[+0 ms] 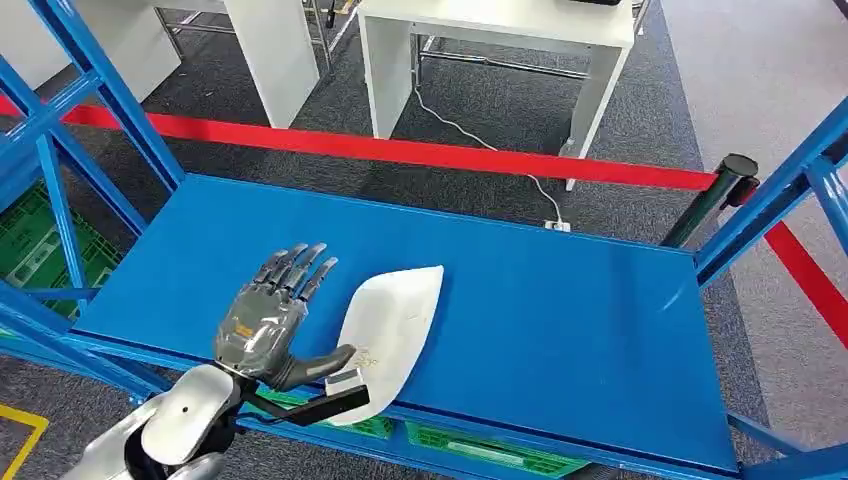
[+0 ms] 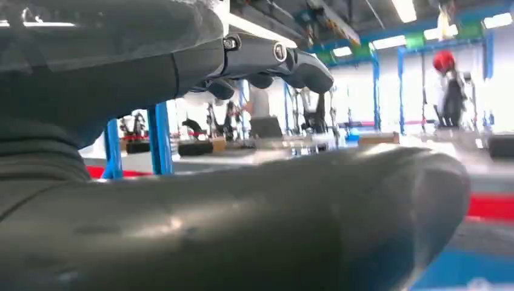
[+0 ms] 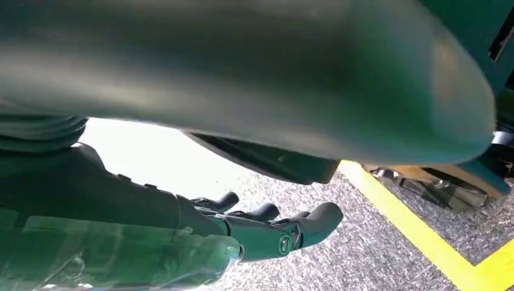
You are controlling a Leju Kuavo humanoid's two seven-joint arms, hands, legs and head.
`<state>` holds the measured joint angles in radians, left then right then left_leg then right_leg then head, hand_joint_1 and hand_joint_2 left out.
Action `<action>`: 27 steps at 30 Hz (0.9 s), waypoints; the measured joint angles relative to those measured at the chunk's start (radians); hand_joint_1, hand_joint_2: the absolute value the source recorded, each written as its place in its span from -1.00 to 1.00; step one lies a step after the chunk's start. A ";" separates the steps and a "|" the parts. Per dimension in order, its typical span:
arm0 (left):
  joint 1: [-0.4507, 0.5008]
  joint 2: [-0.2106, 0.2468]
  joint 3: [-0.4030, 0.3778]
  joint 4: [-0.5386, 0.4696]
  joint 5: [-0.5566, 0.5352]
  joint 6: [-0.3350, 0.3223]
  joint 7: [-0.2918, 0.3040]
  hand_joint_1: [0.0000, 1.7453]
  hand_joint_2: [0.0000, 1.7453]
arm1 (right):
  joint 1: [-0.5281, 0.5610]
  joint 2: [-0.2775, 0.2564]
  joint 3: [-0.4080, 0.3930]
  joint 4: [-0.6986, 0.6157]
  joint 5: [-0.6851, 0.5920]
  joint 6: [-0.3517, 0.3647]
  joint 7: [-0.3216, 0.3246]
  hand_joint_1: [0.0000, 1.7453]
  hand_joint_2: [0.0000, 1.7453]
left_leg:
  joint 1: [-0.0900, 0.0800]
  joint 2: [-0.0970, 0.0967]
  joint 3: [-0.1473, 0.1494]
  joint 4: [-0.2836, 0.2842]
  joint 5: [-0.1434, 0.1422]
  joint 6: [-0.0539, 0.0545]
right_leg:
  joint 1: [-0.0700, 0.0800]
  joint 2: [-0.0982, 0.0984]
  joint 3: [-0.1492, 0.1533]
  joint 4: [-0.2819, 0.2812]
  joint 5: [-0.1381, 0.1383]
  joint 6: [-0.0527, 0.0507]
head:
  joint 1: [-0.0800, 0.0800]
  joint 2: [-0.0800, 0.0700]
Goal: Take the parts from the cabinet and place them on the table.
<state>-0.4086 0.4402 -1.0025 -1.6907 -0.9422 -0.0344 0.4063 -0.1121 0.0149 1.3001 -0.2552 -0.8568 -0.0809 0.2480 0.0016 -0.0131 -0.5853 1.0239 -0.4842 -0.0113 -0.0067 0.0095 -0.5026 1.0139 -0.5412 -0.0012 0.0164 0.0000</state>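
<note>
A white scoop-shaped part (image 1: 390, 318) lies on the blue cabinet shelf (image 1: 570, 310), near its front edge and left of the middle. My left hand (image 1: 270, 322) is spread flat over the shelf just left of the part, its fingers pointing away from me. Its thumb reaches toward the part's near end and looks to touch it; nothing is gripped. In the left wrist view the thick thumb (image 2: 242, 224) and dark fingers (image 2: 273, 57) stand apart with nothing between them. My right hand (image 3: 267, 233) hangs above the grey floor, fingers extended and holding nothing.
Blue uprights (image 1: 110, 95) frame the shelf on both sides. A red barrier tape (image 1: 400, 150) with a black post (image 1: 735, 175) runs behind it, and white tables (image 1: 500, 40) stand beyond. Green crates (image 1: 40, 250) sit on the level below. A yellow line (image 3: 418, 230) marks the floor.
</note>
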 joint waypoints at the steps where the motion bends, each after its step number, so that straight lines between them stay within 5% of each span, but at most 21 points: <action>1: 0.002 0.007 -0.005 0.000 0.008 -0.013 0.000 -1.00 -1.00 | 0.000 0.000 0.000 0.000 0.002 0.000 0.000 -1.00 -1.00 | 0.000 0.000 0.000 0.000 0.000 0.000 | 0.000 0.000 0.000 0.000 0.000 0.000 | 0.000 0.000; 7: 0.008 0.041 -0.042 0.000 0.011 -0.100 -0.010 -1.00 -1.00 | 0.000 0.000 0.000 0.000 0.009 0.001 -0.001 -1.00 -1.00 | 0.000 0.000 0.000 0.000 0.000 0.000 | 0.000 0.000 0.000 0.000 0.000 0.000 | 0.000 0.000; 27: 0.042 0.106 -0.105 0.018 0.004 -0.145 -0.008 -1.00 -1.00 | -0.002 0.000 0.016 0.000 0.026 0.005 -0.006 -1.00 -1.00 | 0.000 0.000 0.000 0.000 0.000 0.000 | 0.000 0.000 -0.001 0.000 0.000 0.000 | 0.000 0.000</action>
<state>-0.3668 0.5467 -1.1074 -1.6728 -0.9380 -0.1793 0.3979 -0.1146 0.0153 1.3157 -0.2552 -0.8305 -0.0759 0.2415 0.0016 -0.0131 -0.5856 1.0238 -0.4843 -0.0112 -0.0068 0.0094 -0.5032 1.0137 -0.5413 -0.0012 0.0164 0.0000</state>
